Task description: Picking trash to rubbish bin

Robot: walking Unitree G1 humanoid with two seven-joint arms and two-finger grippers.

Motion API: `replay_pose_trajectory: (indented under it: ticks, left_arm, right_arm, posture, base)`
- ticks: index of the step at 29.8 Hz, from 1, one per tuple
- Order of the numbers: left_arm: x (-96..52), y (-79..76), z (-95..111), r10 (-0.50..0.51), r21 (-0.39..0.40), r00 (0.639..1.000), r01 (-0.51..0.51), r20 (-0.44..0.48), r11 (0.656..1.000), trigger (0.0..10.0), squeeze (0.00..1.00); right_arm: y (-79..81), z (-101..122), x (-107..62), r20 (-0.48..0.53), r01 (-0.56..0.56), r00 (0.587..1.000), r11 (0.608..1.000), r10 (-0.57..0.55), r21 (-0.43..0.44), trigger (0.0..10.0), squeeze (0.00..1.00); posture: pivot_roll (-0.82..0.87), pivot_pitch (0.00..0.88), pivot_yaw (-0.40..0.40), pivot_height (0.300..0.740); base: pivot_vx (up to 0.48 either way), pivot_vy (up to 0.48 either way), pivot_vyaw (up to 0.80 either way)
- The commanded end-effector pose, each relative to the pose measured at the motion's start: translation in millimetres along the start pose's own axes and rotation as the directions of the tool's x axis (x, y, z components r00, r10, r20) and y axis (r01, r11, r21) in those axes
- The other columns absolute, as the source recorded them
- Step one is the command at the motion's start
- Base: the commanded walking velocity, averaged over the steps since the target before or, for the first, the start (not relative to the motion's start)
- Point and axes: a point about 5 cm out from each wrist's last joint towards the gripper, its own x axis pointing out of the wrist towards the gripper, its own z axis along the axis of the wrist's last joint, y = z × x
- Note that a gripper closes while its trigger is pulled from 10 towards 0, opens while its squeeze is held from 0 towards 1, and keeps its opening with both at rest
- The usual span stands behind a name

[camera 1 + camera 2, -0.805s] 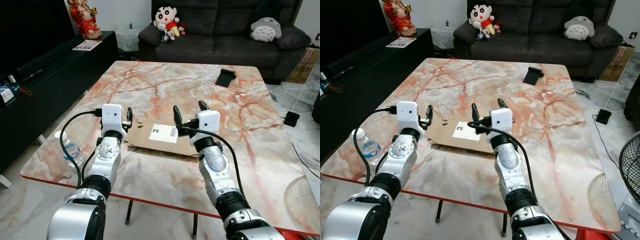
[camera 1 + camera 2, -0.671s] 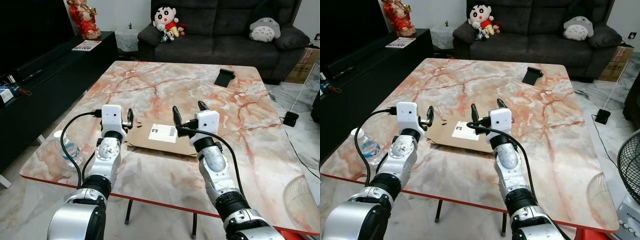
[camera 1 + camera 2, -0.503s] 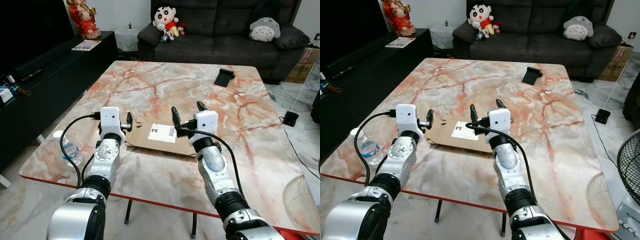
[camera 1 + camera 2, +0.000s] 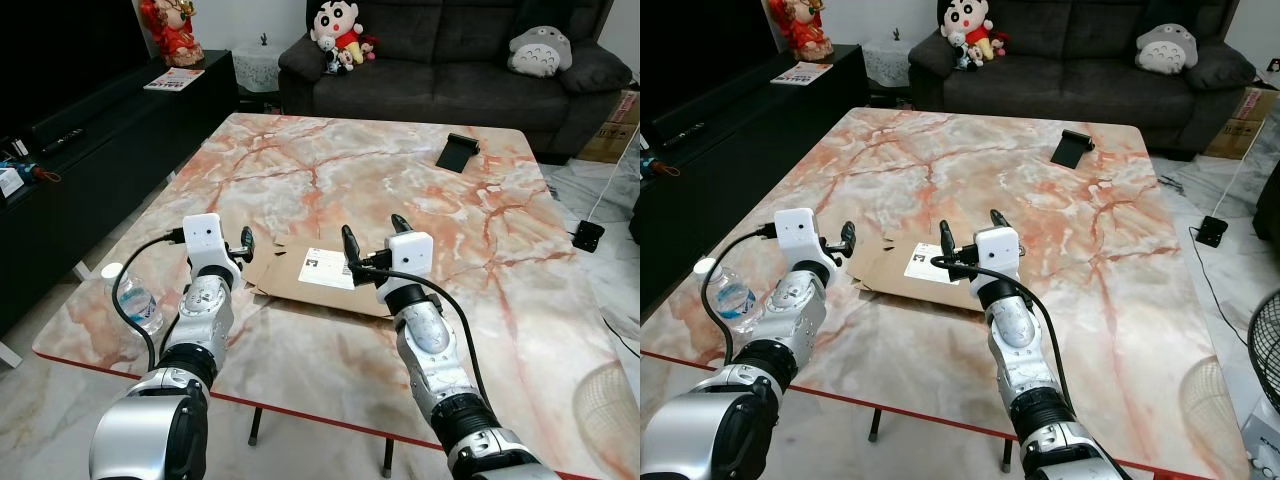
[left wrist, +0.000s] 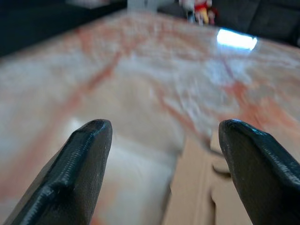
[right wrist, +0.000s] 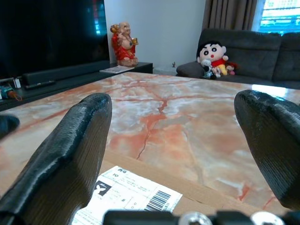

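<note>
A flat piece of brown cardboard (image 4: 300, 278) with a white shipping label (image 4: 325, 267) lies on the marble table (image 4: 330, 170), near its front. My left gripper (image 4: 246, 243) hovers open at the cardboard's left edge; in the left wrist view that edge (image 5: 197, 192) sits between the spread fingertips (image 5: 89, 140). My right gripper (image 4: 372, 228) is open over the cardboard's right half, just beyond the label (image 6: 136, 197), with nothing between its fingers.
A clear water bottle (image 4: 135, 300) stands at the table's front left corner. A black phone-like object (image 4: 458, 152) lies at the far right. A dark sofa (image 4: 450, 60) with plush toys stands behind, a black TV cabinet (image 4: 90, 130) left, a fan (image 4: 610, 400) right.
The whole view has shifted slightly as the camera moved. My left gripper has drifted a little to the left along the cardboard's edge. Both grippers remain open.
</note>
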Motion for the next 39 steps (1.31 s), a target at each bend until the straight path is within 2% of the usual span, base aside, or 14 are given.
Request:
replay_pose_trajectory:
  ticks: [1,3,5,9,15,18,23,31,36,38,39]
  left_arm:
    - [2.5,-4.4,2,-0.025,-0.027,0.999,0.025,-0.019,0.999,10.0,0.00]
    - [2.5,-4.5,2,-0.026,-0.027,0.999,0.026,-0.020,0.999,10.0,0.00]
    - [2.7,-13.7,-1,-0.069,-0.029,0.997,0.068,-0.040,0.997,10.0,0.00]
    - [3.1,-16.2,-1,-0.072,-0.033,0.997,0.070,-0.043,0.997,10.0,0.00]
    - [5.1,-10.1,1,-0.020,-0.088,0.998,0.015,-0.064,0.996,10.0,0.00]
    - [5.3,-8.9,1,-0.015,-0.094,0.997,0.008,-0.069,0.996,10.0,0.00]
    - [5.0,-9.9,-3,-0.031,-0.158,0.994,0.015,-0.102,0.987,10.0,0.00]
    - [3.8,-6.5,-7,-0.010,-0.165,0.992,-0.011,-0.127,0.986,10.0,0.00]
    - [3.1,-4.0,-10,0.010,-0.142,0.987,-0.033,-0.159,0.989,10.0,0.00]
    - [2.4,-2.9,-12,0.021,-0.149,0.985,-0.047,-0.172,0.988,10.0,0.00]
    - [2.0,-2.2,-14,0.022,-0.180,0.983,-0.055,-0.182,0.982,10.0,0.00]
  right_arm:
    - [3.4,3,0.9,0.010,-0.017,1.000,1.000,0.017,-0.006,10.0,0.00]
    - [3.5,3,0.8,0.010,-0.017,1.000,1.000,0.017,-0.006,10.0,0.00]
    - [5.0,5,3.4,0.011,-0.022,1.000,1.000,0.022,-0.004,10.0,0.00]
    - [5.8,5,3.8,0.010,-0.026,1.000,1.000,0.026,-0.004,10.0,0.00]
    - [6.2,4,3.2,0.004,-0.025,1.000,1.000,0.025,0.001,10.0,0.00]
    - [6.3,4,3.0,0.003,-0.024,1.000,1.000,0.024,0.002,10.0,0.00]
    - [5.5,4,2.2,0.001,-0.020,1.000,1.000,0.020,0.003,10.0,0.00]
    - [5.1,3,1.4,-0.003,-0.018,1.000,1.000,0.018,0.002,10.0,0.00]
    - [6.0,0,0.2,-0.016,-0.026,1.000,1.000,0.026,-0.001,10.0,0.00]
    - [7.0,-1,-0.6,-0.018,-0.028,0.999,1.000,0.028,0.000,10.0,0.00]
    - [7.9,-1,-0.8,-0.018,-0.029,0.999,1.000,0.029,0.003,10.0,0.00]
  posture:
    - [-0.08,0.000,0.009,0.740]
    - [-0.08,0.000,0.009,0.740]
    - [-0.09,0.000,0.008,0.740]
    - [-0.09,0.000,0.008,0.740]
    - [-0.08,0.010,0.011,0.740]
    - [-0.08,0.011,0.012,0.740]
    - [-0.08,0.012,0.014,0.740]
    - [-0.09,0.011,0.017,0.740]
    - [-0.08,0.004,0.020,0.740]
    - [-0.08,0.000,0.022,0.740]
    - [-0.09,0.000,0.024,0.740]
  base:
    - [0.000,0.000,0.00]
    - [0.000,0.000,0.00]
    - [0.000,0.000,0.00]
    - [0.000,0.000,0.00]
    - [0.000,0.000,0.00]
    - [0.000,0.000,0.00]
    - [0.000,0.000,0.00]
    - [0.000,0.000,0.00]
    - [0.000,0.000,0.00]
    - [0.000,0.000,0.00]
    - [0.000,0.000,0.00]
